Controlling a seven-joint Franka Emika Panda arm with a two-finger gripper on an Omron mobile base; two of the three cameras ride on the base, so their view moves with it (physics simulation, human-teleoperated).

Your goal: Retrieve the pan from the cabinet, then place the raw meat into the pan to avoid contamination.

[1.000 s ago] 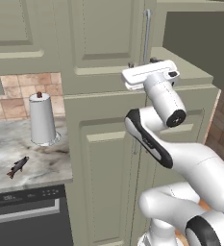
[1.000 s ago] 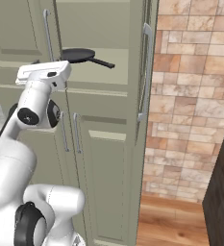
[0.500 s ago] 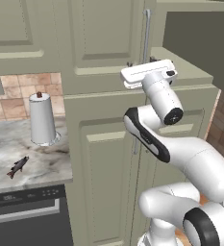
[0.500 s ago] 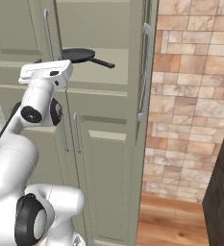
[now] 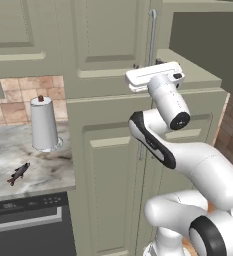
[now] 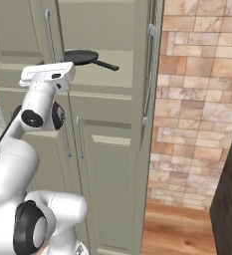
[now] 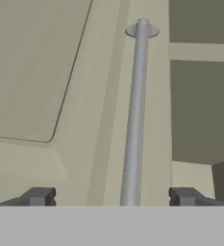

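Observation:
The tall sage-green cabinet [image 5: 113, 55] has its upper right door swung partly open. The pan [image 6: 82, 56], dark and round, rests on the shelf inside with its thin handle pointing right. In the hand view my gripper [image 7: 112, 197] is open, its fingertips [image 7: 39, 196] standing on either side of the door's silver bar handle [image 7: 135, 110] without touching it. From the base views the white hand [image 5: 154, 77] sits level with the bottom of that bar [image 5: 152, 35]. The raw meat [image 5: 18, 173], a small dark fish, lies on the marble counter [image 5: 48, 170] to the left.
A paper-towel roll [image 5: 44, 124] stands upright on the counter behind the fish. A dark dishwasher front [image 5: 28, 220] sits below the counter. The opened door's edge and bar [image 6: 150, 74] jut out toward a brick wall [image 6: 197, 99] on the right.
The hand has stayed almost in place by the door's bar handle. The pan, the fish and the door have not moved.

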